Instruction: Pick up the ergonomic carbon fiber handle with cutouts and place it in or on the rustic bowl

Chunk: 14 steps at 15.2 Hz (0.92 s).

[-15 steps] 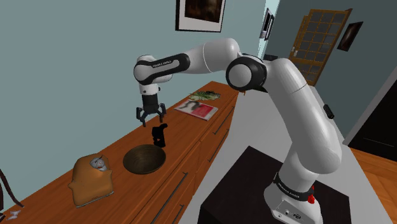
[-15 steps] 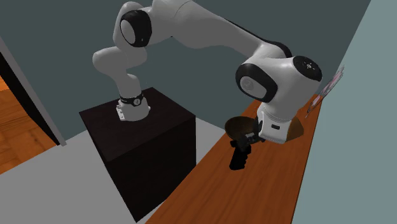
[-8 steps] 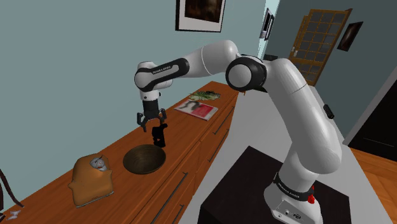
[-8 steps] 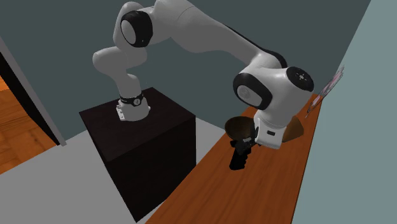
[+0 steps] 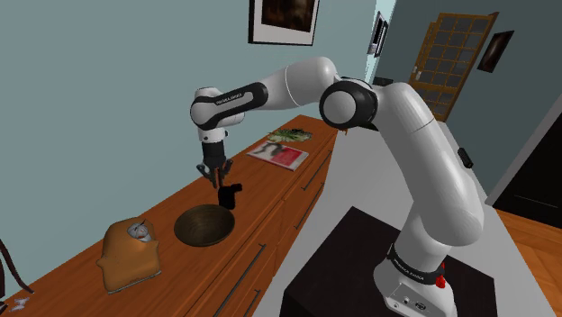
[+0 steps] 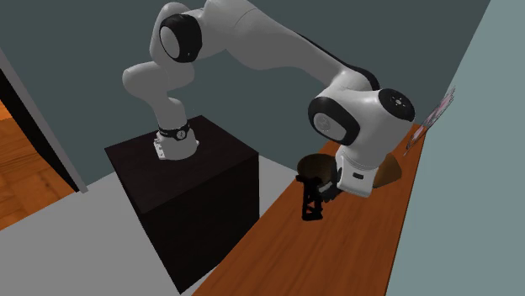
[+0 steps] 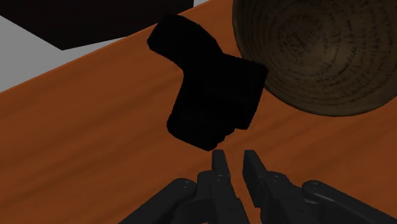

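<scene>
Black handle (image 5: 231, 194) is tipped over — just beside the dark bowl (image 5: 203, 226).

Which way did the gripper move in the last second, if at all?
Yes. In the shoulder view the gripper has dropped, now closer to the bowl and right at the black handle.

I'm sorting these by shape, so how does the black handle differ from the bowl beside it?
The handle is pure black and blocky; the bowl is dark brown and round. The handle is long and narrow; the bowl lies wide and low. Both sit close together on the wooden counter.
</scene>
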Motion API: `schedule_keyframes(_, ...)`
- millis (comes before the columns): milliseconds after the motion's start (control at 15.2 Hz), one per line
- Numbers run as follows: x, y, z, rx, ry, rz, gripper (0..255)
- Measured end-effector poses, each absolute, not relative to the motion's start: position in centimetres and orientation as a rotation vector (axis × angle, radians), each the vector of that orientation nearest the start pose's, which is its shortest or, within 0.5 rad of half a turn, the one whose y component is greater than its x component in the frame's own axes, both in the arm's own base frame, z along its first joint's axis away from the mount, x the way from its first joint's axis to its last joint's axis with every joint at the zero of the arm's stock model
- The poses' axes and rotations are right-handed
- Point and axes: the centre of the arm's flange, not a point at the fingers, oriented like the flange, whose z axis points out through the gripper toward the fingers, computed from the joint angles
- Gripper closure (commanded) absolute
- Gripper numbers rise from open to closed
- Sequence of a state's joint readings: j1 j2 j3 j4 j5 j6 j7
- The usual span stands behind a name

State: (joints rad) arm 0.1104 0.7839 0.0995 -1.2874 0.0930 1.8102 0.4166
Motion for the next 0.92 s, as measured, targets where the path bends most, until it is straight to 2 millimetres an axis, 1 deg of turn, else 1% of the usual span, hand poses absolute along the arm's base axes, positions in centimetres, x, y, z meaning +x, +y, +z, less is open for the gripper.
schedule_keyframes(396, 70.2, 14.1, 26.3, -3.010, 0.394, 0.450, 255)
schedule_keyframes(462, 70.2, 14.1, 26.3, -3.010, 0.394, 0.450, 0)
schedule_keyframes(528, 70.2, 14.1, 26.3, -3.010, 0.394, 0.450, 0)
schedule_keyframes(594, 69.9, 15.0, 26.0, -3.067, 0.430, 0.468, 0)
schedule_keyframes(726, 69.2, 18.2, 24.3, -3.253, 0.623, 0.529, 0)
schedule_keyframes(792, 68.8, 19.0, 23.7, -3.301, 0.685, 0.540, 0)
schedule_keyframes(924, 68.3, 19.4, 22.7, -3.339, 0.739, 0.541, 0)
